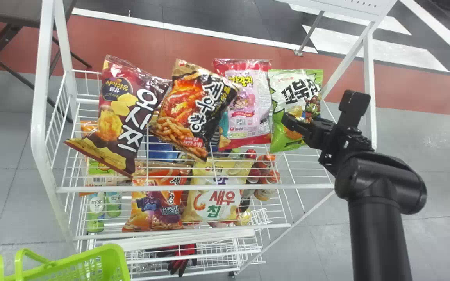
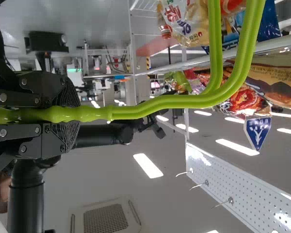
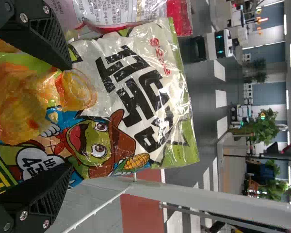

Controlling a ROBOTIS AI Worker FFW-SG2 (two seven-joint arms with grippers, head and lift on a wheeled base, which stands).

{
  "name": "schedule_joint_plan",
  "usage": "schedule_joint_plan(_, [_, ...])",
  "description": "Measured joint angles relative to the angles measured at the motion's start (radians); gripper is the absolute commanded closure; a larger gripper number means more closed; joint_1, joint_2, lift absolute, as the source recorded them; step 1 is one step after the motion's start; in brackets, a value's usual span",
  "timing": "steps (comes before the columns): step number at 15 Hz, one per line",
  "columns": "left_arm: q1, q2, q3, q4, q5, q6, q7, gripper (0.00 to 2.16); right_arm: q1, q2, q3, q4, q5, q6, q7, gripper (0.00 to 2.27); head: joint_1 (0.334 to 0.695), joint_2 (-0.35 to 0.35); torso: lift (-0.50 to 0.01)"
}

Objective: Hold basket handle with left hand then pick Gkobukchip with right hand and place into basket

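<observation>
In the head view my right gripper (image 1: 296,124) is at the front of the green-and-white Gkobukchip bag (image 1: 287,97), which stands at the right end of the rack's upper row. The right wrist view shows my right gripper (image 3: 70,116) open, one finger towards each side edge of the Gkobukchip bag (image 3: 131,92), overlapping its printed face; whether they touch it cannot be told. My left gripper (image 2: 70,115) is shut on the green basket handle (image 2: 160,103). The green basket (image 1: 109,265) hangs at the head view's lower left.
Beside the Gkobukchip stands a pink snack bag (image 1: 246,105); two darker bags lean farther left. A white wire rack (image 1: 193,188) holds more snacks and bottles below. Its slanted post (image 1: 346,62) rises close to my right gripper.
</observation>
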Motion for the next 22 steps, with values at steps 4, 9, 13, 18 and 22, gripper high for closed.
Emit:
schedule_joint_plan(4, [-0.002, 0.005, -0.001, 0.000, 0.001, 0.003, 0.000, 2.15, -0.017, -0.002, 0.018, 0.020, 0.029, 0.028, -0.016, 2.25, 0.695, -0.350, 0.000])
schedule_joint_plan(9, [-0.007, 0.007, -0.003, 0.004, 0.002, 0.003, 0.001, 2.15, 0.022, 0.007, 0.015, -0.031, 0.042, 0.034, -0.065, 2.25, 0.695, -0.350, 0.000])
schedule_joint_plan(13, [-0.008, 0.007, -0.002, 0.013, 0.003, 0.003, 0.000, 2.15, 0.060, 0.015, 0.001, -0.114, 0.041, 0.028, -0.110, 2.25, 0.695, -0.350, 0.000])
schedule_joint_plan(18, [-0.010, 0.007, -0.001, 0.021, 0.006, 0.003, -0.006, 2.16, 0.113, 0.024, -0.004, -0.251, 0.032, 0.083, -0.129, 2.25, 0.695, -0.350, 0.000])
schedule_joint_plan(22, [-0.010, 0.008, 0.000, 0.022, 0.006, 0.003, -0.006, 2.15, 0.152, 0.035, -0.004, -0.383, 0.025, 0.192, -0.129, 2.25, 0.695, -0.350, 0.000])
